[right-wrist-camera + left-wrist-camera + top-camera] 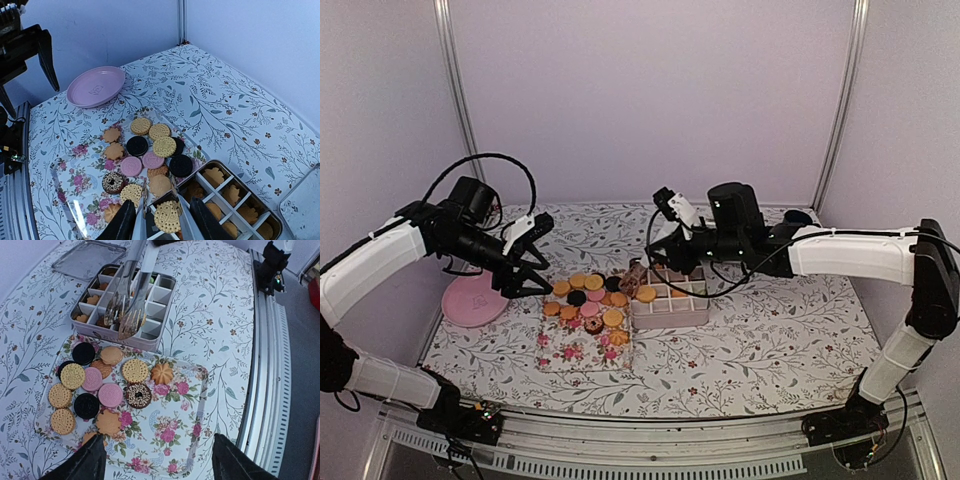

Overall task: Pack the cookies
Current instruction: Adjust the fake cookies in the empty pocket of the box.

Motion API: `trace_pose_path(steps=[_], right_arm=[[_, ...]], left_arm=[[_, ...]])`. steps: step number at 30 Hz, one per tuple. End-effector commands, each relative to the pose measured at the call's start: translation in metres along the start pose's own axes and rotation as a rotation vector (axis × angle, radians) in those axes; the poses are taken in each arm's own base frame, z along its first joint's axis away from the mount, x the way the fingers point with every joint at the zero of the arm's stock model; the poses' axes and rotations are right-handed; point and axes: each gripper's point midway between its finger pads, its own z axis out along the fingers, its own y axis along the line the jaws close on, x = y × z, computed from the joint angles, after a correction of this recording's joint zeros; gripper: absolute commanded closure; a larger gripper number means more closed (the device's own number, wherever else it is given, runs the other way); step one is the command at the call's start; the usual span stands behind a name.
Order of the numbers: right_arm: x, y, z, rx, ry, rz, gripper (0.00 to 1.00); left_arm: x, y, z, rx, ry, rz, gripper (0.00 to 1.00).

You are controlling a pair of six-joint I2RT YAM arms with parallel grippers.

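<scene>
early days i'd say: most cookies (111,395) sit on the tray (170,440), a few in the tin (161,335). right gripper (165,225) holds tongs (142,287) open and empty over the tin. left gripper (160,462) has its fingers apart, empty, above the tray.

A tray (570,352) is set on the table (770,340), with the cookies (588,300) gathered on its far half. Just right of the tray a divided box (670,317) is placed, more cookies lying in several compartments. A plate (470,300) is set left of the tray, apart from it. A lid (90,257) is laid behind and right of the box. Tongs (127,305), held in the right gripper (164,231), are poised over the box's tray-side compartments, nothing held between their tips.
</scene>
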Motion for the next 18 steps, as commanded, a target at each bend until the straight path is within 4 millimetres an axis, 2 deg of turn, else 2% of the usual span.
trace_pose_path(steps=[1,8,14,18], right_arm=[[-0.03,0.016,-0.024,-0.076,-0.076,0.023,0.64],[-0.037,0.018,-0.036,-0.079,-0.109,0.063,0.65],[-0.049,-0.01,-0.038,0.041,-0.137,0.06,0.64],[-0.046,-0.027,-0.033,0.076,-0.128,0.071,0.63]], left_arm=[[-0.005,0.001,-0.005,-0.006,-0.032,0.006,0.27],[-0.005,0.0,-0.004,0.001,-0.032,0.006,0.28],[-0.006,0.0,-0.004,0.001,-0.035,0.006,0.28],[-0.006,0.0,-0.005,-0.004,-0.033,0.007,0.28]])
